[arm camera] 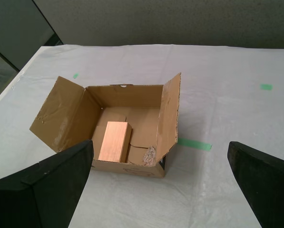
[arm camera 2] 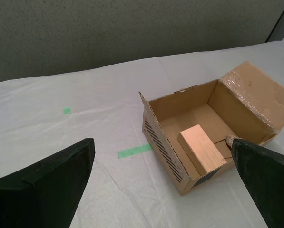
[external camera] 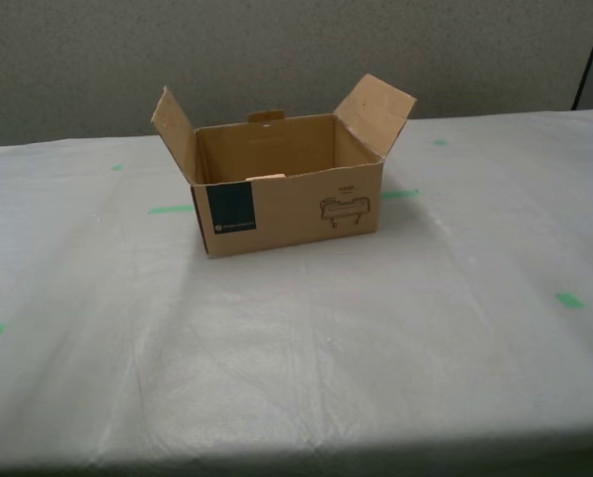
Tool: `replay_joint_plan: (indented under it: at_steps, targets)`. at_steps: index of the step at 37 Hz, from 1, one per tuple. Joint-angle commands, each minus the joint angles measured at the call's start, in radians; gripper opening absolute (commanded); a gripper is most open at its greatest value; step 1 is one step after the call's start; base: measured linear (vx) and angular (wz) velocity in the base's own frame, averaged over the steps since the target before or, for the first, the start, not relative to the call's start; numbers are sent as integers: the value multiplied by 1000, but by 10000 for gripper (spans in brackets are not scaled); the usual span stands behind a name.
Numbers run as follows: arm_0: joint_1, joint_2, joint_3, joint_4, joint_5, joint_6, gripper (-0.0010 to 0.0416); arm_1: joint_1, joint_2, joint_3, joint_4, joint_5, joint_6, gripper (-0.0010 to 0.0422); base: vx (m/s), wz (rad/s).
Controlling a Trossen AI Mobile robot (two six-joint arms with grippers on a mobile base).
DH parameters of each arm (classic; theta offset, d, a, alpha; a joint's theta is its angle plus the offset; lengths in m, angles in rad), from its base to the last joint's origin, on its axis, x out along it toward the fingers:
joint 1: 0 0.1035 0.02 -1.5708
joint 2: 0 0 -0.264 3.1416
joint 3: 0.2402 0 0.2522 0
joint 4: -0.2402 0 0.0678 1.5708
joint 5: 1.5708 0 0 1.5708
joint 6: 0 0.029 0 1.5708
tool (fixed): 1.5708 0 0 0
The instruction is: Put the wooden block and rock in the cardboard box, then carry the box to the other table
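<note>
In the exterior view, nearest the camera is a broad bare stretch of the other table, its whitish-grey sheet slightly wrinkled. A green tape mark lies at about 3 o'clock from the picture's centre, and a smaller one sits near the 9 o'clock edge.

Farther back, at about 12 o'clock from centre, the cardboard box stands upright on the sheet with its top open and both side flaps splayed outward. Its front carries a dark navy label toward the exterior view's left and a line drawing toward the exterior view's right. Green tape strips show on the sheet just beside the box on either side. Only a pale sliver of the wooden block peeks over the front wall here.

My first gripper hangs above the table, short of the box, jaws spread wide with nothing between them. Below it the block lies flat on the box floor, and the rock rests just beside it, in the corner under one raised flap.

My second gripper is likewise spread wide and empty, apart from the box; the block shows inside, the rock hidden from this camera.

Beyond the table stands a grey partition wall.
</note>
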Motion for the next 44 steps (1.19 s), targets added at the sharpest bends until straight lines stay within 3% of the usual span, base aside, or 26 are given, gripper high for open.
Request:
replay_joint_plan:
  at_steps: [1,44]
  targets:
    - [1,0,0,2,3,0,393,0,0,1,1,-2,1,394,0,0]
    - [1,0,0,2,3,0,393,0,0,1,1,-2,1,394,0,0]
